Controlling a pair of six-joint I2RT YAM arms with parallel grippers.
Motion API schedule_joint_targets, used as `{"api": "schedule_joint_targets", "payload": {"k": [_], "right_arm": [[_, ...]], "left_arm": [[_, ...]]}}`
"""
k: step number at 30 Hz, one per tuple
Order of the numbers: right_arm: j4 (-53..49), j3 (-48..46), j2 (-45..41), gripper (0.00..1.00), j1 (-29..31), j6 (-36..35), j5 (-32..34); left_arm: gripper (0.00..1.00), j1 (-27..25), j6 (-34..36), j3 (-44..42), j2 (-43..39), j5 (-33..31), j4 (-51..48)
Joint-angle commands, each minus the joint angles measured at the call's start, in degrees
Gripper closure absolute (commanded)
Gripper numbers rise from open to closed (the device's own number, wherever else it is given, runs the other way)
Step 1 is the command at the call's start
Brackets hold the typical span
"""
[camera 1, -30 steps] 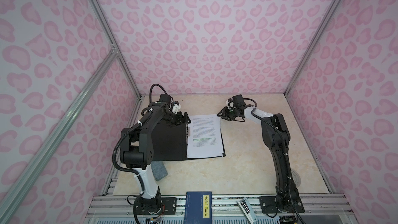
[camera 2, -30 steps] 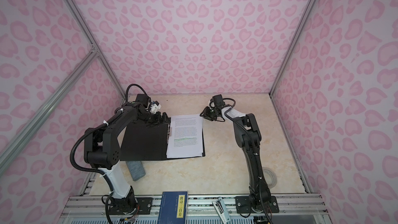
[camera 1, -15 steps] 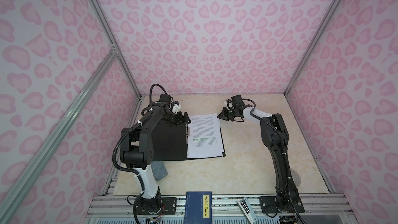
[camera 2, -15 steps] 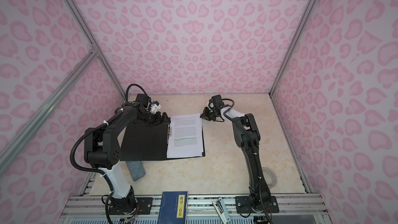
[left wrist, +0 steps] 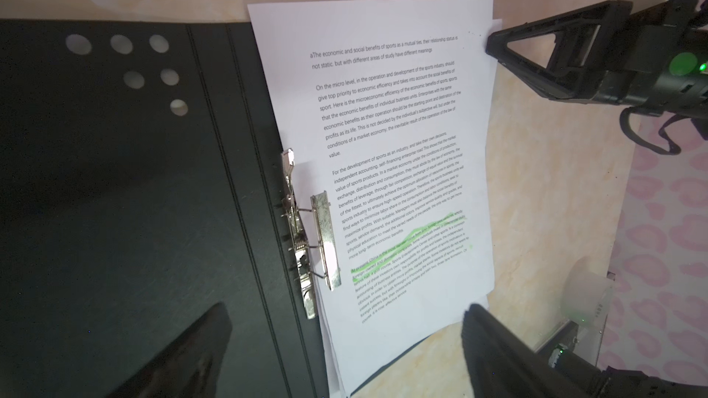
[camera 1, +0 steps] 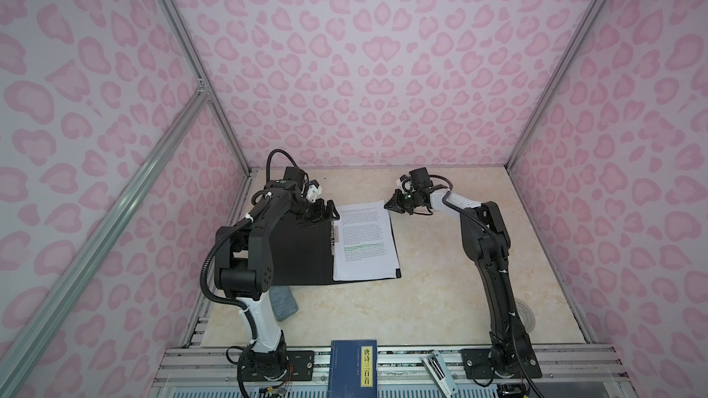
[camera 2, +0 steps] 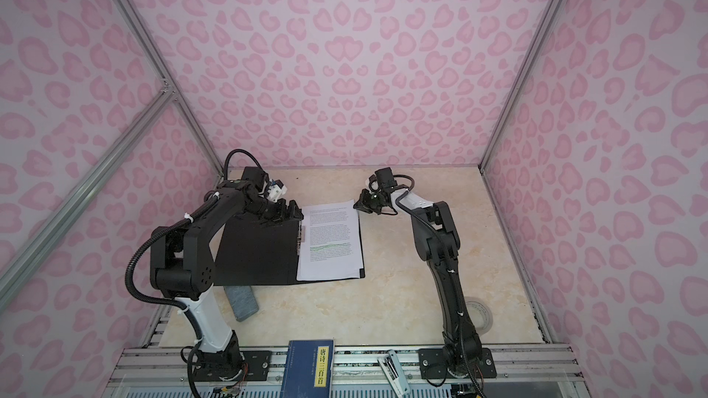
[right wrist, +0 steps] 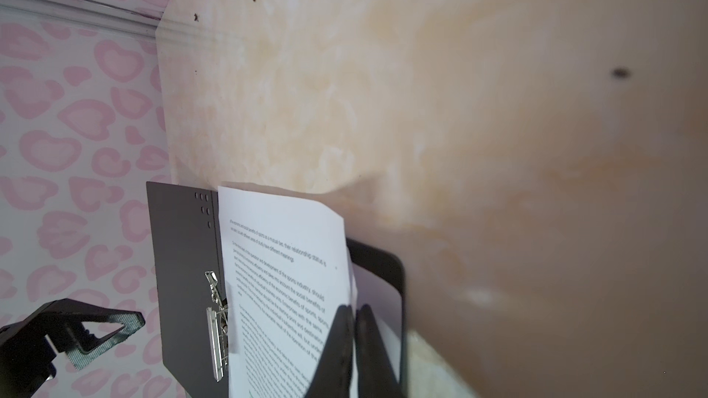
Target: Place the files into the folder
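- Left arm is bent over the left half of the folder [camera 1: 302,254]. The left gripper [camera 1: 329,213] hovers at the folder's far edge near the spine, jaws spread wide with nothing in them.
- Right arm reaches in from the right with its wrist low. The right gripper [camera 1: 389,204] is at the far right corner of the files [camera 1: 366,246].
- In the right wrist view its fingers [right wrist: 337,338] are pretty much closed, and the sheet edge looks pinched between them.
- The folder lies open and flat on the table [camera 1: 440,281], black inside up. The files sit on its right half, just beside the metal clip [left wrist: 306,239].
- Edges: the sheets are a bit fanned and poke past the folder's far edge. The folder's near right corner peeks out from under them.
- Room: there's bare table to the right of the folder and a strip behind it up to the back wall. A dark blue book [camera 1: 354,367] is at the front rail, well apart.
- The files' long side runs near to far with a slight tilt, and the top of the text is at the far end.
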Motion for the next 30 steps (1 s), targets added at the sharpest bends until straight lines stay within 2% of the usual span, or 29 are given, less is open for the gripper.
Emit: {"api": "schedule_joint_targets", "payload": {"k": [1,7,12,16,22,25,30], "right_arm": [[-1.5,0.5,0.9,0.84,0.1,-1.0,-0.5],[-4.8,0.7,-0.5,0.69,0.1,-3.1,3.0],[-7.8,-1.9,-4.9,0.65,0.2,-4.7,8.2],[-7.2,-10.5,-12.8,0.64,1.1,-4.9,11.3],[-1.4,-29.3,-25.1,0.64,3.7,-1.6,10.0],[0.6,-36.8,-29.3,0.64,5.5,-0.8,11.0],[4.0,-43.5,-31.9,0.64,7.1,0.0,10.7]], "left_arm": [[0.03,0.0,0.4,0.6,0.5,1.0,-0.8],[0.03,0.0,1.0,0.8,-0.2,0.7,-1.7],[0.03,0.0,1.5,1.0,-1.8,0.1,-2.7],[0.03,0.0,1.9,1.1,-3.7,-0.9,-3.8],[0.02,0.0,3.3,0.6,-7.6,-0.7,-5.9],[0.03,0.0,3.9,0.0,-9.6,-0.2,-7.1],[0.02,0.0,4.9,-3.0,-12.6,0.3,-7.7]]}}
